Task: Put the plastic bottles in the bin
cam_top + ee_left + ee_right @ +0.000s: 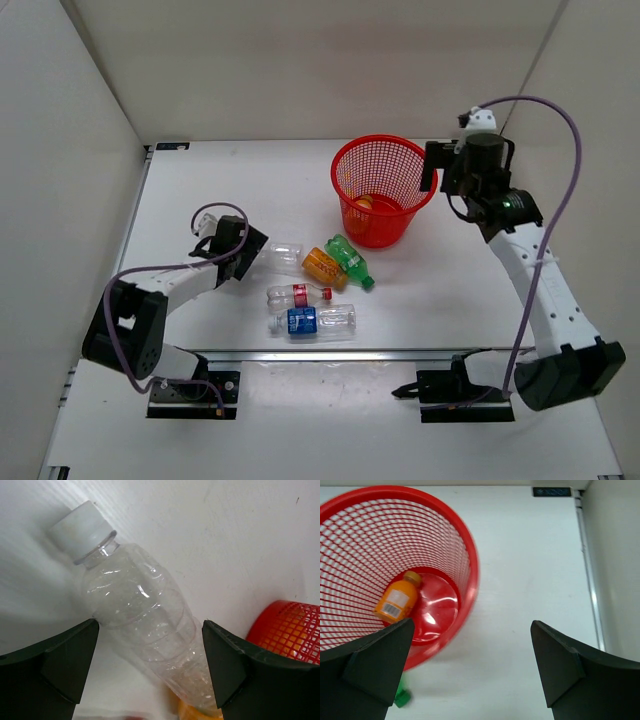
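In the top view, the red mesh bin stood upright on the far right part of the white tabletop, with one orange bottle lying inside it. The right tool hung just beside the rim of the bin, on its right. Five bottles lay in a group near the middle: a clear unlabelled bottle, a second orange bottle, a green bottle, a red-labelled bottle and a blue-labelled bottle. The left tool was at the clear unlabelled bottle. In the left wrist view, its two dark fingers were spread wide around this bottle, not pressing it; the white cap pointed away. In the right wrist view, the right tool's fingers were spread wide and held nothing.
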`<state>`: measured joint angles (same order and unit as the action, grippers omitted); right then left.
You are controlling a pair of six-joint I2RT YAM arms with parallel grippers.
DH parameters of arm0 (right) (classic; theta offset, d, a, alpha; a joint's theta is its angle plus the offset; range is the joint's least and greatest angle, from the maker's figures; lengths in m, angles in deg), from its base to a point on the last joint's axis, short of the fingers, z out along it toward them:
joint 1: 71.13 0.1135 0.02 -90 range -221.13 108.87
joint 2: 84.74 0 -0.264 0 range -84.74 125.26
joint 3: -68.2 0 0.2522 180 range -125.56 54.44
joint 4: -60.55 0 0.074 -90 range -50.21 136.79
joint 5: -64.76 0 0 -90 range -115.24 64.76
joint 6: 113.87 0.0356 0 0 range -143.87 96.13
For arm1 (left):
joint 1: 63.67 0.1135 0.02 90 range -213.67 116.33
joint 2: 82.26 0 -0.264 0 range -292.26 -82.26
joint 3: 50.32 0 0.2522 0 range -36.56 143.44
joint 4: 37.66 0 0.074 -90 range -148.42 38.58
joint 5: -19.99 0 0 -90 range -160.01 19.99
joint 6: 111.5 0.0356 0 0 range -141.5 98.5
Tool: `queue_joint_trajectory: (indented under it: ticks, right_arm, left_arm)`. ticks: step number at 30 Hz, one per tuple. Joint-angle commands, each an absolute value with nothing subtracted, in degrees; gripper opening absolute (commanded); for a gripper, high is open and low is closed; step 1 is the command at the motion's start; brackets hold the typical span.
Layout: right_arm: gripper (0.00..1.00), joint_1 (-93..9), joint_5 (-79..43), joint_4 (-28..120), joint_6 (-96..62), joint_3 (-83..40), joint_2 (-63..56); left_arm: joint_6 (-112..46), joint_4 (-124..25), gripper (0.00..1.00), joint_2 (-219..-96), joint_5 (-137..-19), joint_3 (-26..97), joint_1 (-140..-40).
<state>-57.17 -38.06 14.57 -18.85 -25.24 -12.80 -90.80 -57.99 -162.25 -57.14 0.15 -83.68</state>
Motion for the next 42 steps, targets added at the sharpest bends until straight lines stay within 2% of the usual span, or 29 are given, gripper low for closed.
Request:
queue_joint_trajectory:
  ticks: [1, 5, 7, 10, 13, 18, 20, 25, 29, 31, 33, 36, 37, 40, 42]
  right_arm:
    - [0.99, -61.4, -37.6, 11.2, -17.8, -23.1, -16.1]
    - [0.99, -66.6, -39.0, 6.4, -18.0, -21.2, -17.9]
    - [0.99, -68.3, -39.0, 5.5, -18.1, -19.7, -20.7]
    - [1.00, -70.9, -38.4, 4.2, -17.4, -16.1, -23.6]
    - [1.00, -73.8, -37.8, 3.0, -17.2, -13.9, -25.8]
    - [1.00, -76.0, -38.6, -0.2, -19.0, -10.5, -27.9]
    - [0.99, -76.5, -38.3, -0.1, -18.5, -8.6, -29.6]
    - [0.99, -78.7, -34.7, 0.8, -17.9, -2.5, -34.3]
    - [0.99, -79.0, -34.7, 0.3, -17.8, -0.1, -36.0]
    - [0.99, -78.2, -34.8, 0.6, -17.5, 1.0, -37.4]
    - [0.99, -76.9, -34.0, 2.1, -18.5, 2.9, -38.2]
    - [0.99, -74.8, -32.5, 1.6, -21.6, 2.9, -39.0]
    - [0.99, -74.1, -32.6, 1.1, -22.3, 3.1, -39.0]
    - [0.99, -69.6, -32.3, 0.4, -22.6, 3.2, -38.7]
    - [0.99, -66.8, -31.1, -0.4, -23.1, 3.3, -38.2]
  left_arm:
    - [-88.9, -52.7, 0.94, -166.2, -57.6, 4.0, -82.7]
    - [-87.4, -55.4, 0.83, -172.9, -58.6, 9.1, -82.4]
    - [-87.2, -55.2, 0.71, -174.1, -59.4, 9.5, -82.9]
    - [-85.8, -55.6, 0.59, -175.2, -59.3, 10.5, -82.7]
    - [-82.3, -56.8, 0.52, -173.6, -58.9, 12.7, -82.0]
    - [-72.0, -57.0, 0.52, -168.9, -58.2, 21.0, -80.6]
    - [-67.4, -60.1, 0.51, -168.9, -58.1, 29.4, -81.0]
    - [-60.9, -60.6, 0.53, -169.3, -53.8, 45.4, -87.6]
    - [-53.5, -58.2, 0.56, -174.4, -46.7, 55.8, -94.6]
    - [-50.1, -54.6, 0.56, -177.5, -48.3, 60.9, -98.4]
    - [-48.1, -52.3, 0.63, -182.5, -51.8, 63.9, -99.7]
    - [-47.1, -58.1, 0.66, -191.0, -57.8, 74.6, -100.6]
    - [-46.3, -59.6, 0.71, -192.2, -59.1, 77.3, -101.7]
    - [-42.7, -58.9, 0.74, -194.1, -58.4, 77.1, -104.9]
    - [-41.6, -59.0, 0.81, -195.4, -59.8, 77.1, -105.9]
